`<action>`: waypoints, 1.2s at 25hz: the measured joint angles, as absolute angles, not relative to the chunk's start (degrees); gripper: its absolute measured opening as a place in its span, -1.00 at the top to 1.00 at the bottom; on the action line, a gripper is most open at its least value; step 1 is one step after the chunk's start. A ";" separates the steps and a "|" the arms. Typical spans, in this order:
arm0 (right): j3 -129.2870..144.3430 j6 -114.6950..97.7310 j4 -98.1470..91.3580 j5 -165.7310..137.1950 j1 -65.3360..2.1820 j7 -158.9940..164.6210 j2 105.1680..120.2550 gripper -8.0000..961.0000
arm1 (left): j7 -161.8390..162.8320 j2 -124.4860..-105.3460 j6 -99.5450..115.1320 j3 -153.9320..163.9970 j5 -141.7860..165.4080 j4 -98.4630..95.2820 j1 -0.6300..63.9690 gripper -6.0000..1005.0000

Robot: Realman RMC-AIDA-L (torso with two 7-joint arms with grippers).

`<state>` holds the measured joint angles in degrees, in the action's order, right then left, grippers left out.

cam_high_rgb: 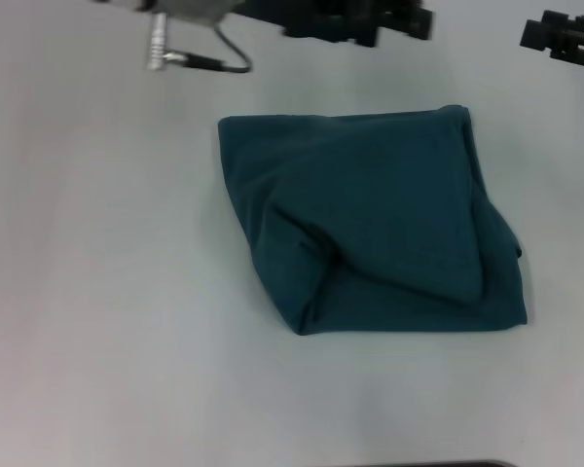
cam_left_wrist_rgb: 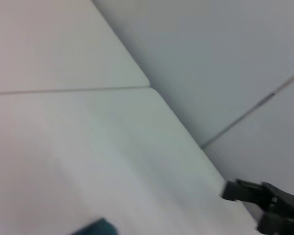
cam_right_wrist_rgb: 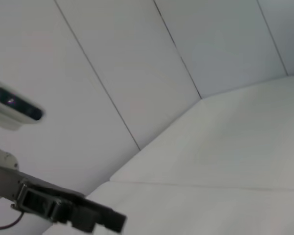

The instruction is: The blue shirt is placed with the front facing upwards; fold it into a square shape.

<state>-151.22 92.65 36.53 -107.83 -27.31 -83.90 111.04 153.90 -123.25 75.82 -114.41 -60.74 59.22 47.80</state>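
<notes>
Head view: the blue shirt [cam_high_rgb: 370, 224] lies folded, roughly square, rumpled.

- The blue shirt [cam_high_rgb: 370, 229] lies folded on the table [cam_high_rgb: 97, 292], near its middle.
- The left gripper [cam_high_rgb: 370, 21] hangs behind the shirt's far edge.
- The right gripper [cam_high_rgb: 563, 39] hangs behind the shirt, off to its right.
</notes>
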 joint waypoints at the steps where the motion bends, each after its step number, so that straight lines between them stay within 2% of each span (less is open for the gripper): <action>1: -151.20 92.67 36.55 -108.09 -27.16 -83.32 110.87 -0.43 | 153.50 -123.05 75.82 -114.56 -60.74 60.25 46.40 -0.10; 5: -151.17 93.44 37.43 -109.89 -26.93 -81.03 110.54 -0.43 | 149.98 -122.56 76.45 -117.49 -61.15 63.64 40.17 -0.28; 8: -151.03 95.27 37.96 -111.54 -26.93 -80.38 110.54 -0.43 | 145.76 -123.05 78.47 -122.09 -61.23 64.59 36.75 -0.41; 13: -150.74 96.22 38.19 -113.04 -26.98 -79.49 110.49 -0.43 | 139.11 -123.70 79.96 -128.19 -61.29 64.86 32.43 -0.84; 16: -149.46 97.54 38.68 -113.40 -27.23 -78.26 110.37 -0.43 | 135.65 -123.75 79.89 -130.09 -62.67 64.00 30.34 -0.93; 30: -146.59 98.13 38.43 -120.18 -28.44 -68.21 110.44 -0.43 | 122.10 -123.74 88.07 -131.54 -66.36 61.42 24.70 -0.93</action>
